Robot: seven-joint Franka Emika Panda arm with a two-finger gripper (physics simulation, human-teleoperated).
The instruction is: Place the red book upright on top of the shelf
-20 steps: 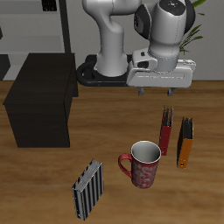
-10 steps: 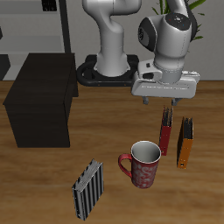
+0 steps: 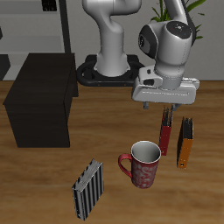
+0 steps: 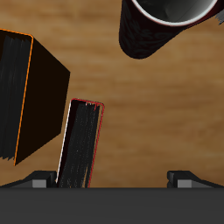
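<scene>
Gripper (image 3: 166, 108): hovering right above the red book, fingers spread wide, pinching nothing; wrist view is showing both fingertips (image 4: 35, 181) apart with the book's top edge near one of them, not centred between.
Shelf (image 3: 39, 96): big black cabinet sitting on the table, well apart from the books, near the robot's base side; flat top is showing nothing on it.
Table (image 3: 35, 188): wood surface, carrying everything.
Mug (image 3: 143, 164): dark red patterned, standing upright just in front of the books, nearer the table's front edge; not part of the job.
Striped book (image 3: 87, 187): grey and black, standing tilted near the front edge, well apart from the claw.
Orange book (image 3: 185, 142): standing upright just beside the red one, a small gap between them.
Red book (image 3: 164, 136): standing upright on the table between mug and orange book, under the claw, untouched.
Progress: looking early; approach is getting lined up, no grasp yet.
Left to do: probably shifting to centre over the book, lowering, closing, lifting, carrying across to the shelf, setting it upright on top.
Writing: no brand, label or text readable on any book, mug or shelf.
</scene>
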